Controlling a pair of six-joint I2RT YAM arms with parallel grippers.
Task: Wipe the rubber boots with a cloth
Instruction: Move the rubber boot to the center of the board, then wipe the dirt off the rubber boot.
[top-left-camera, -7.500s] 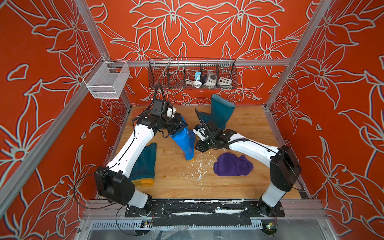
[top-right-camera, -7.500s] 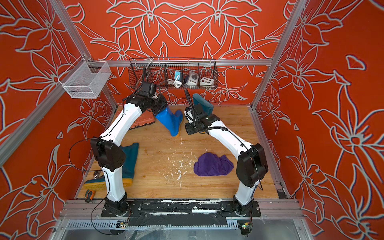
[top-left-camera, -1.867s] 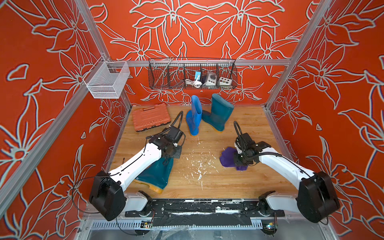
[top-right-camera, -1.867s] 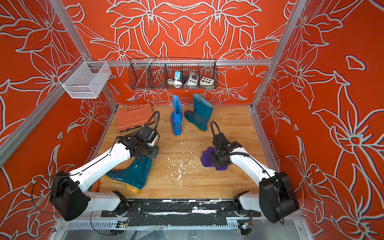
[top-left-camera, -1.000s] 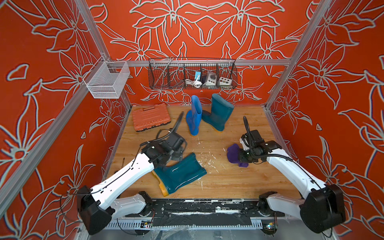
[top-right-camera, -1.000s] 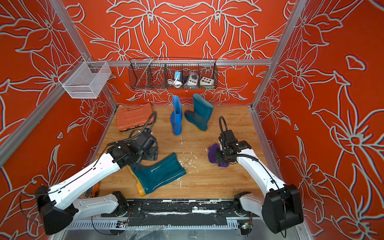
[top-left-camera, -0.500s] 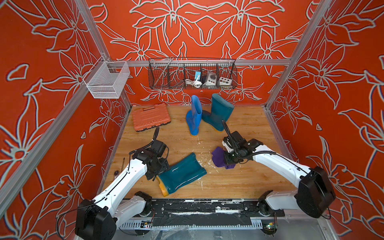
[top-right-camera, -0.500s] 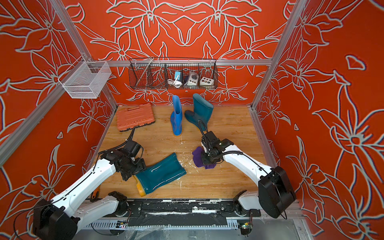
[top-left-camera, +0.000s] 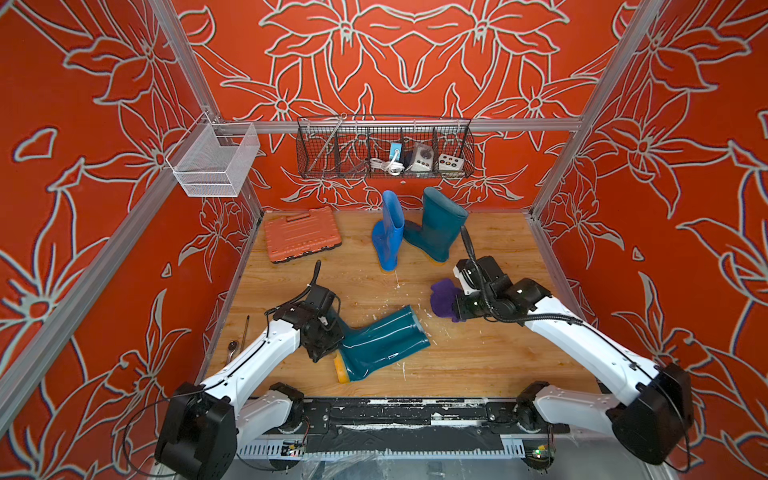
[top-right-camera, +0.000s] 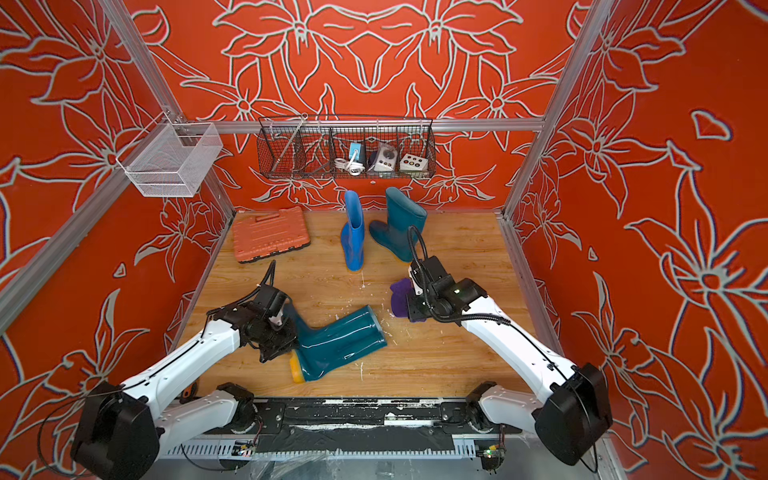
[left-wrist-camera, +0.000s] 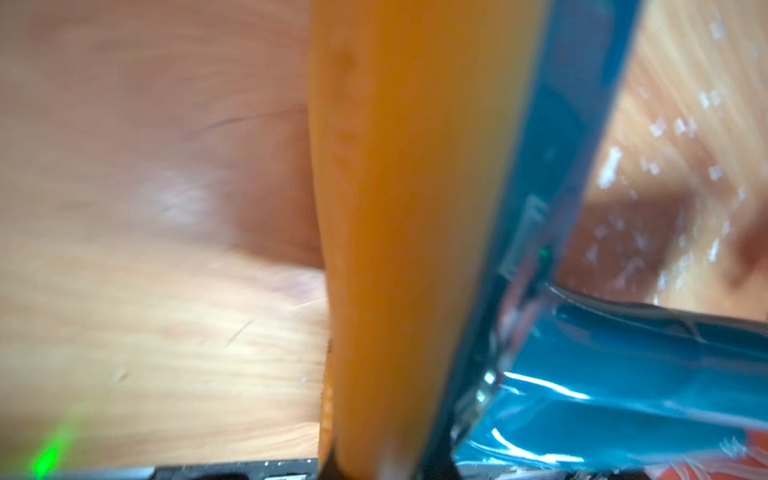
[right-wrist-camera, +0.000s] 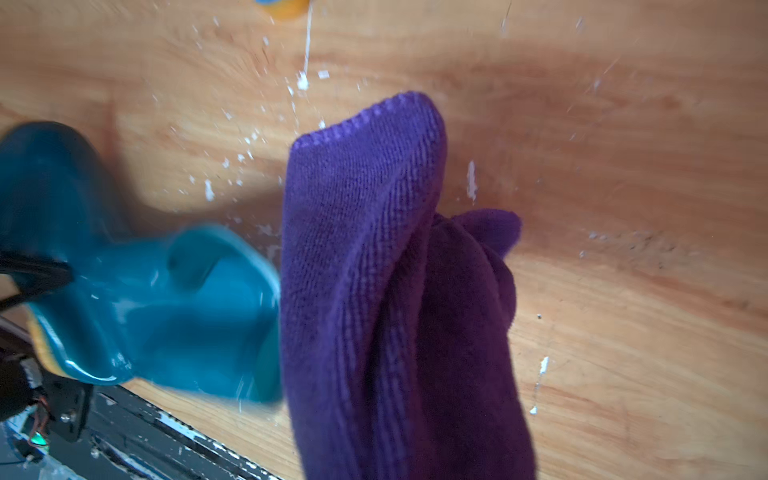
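Left end effector (top-left-camera: 331, 337) newly clamps boot (top-left-camera: 384, 340) | right end effector (top-left-camera: 456, 306) grips cloth (top-left-camera: 440, 296) | flecked floor (top-left-camera: 478, 359)

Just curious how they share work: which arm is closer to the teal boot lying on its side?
Left. The left gripper is clamped on the lying teal boot at its sole; the right gripper holds the cloth apart, beyond its open top.

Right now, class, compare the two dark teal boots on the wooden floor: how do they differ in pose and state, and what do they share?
The near teal boot lies on its side; the far teal boot stands upright. The left gripper is shut on the near teal boot's sole; nothing grips the far teal boot. Both are glossy dark teal with yellow-orange soles.
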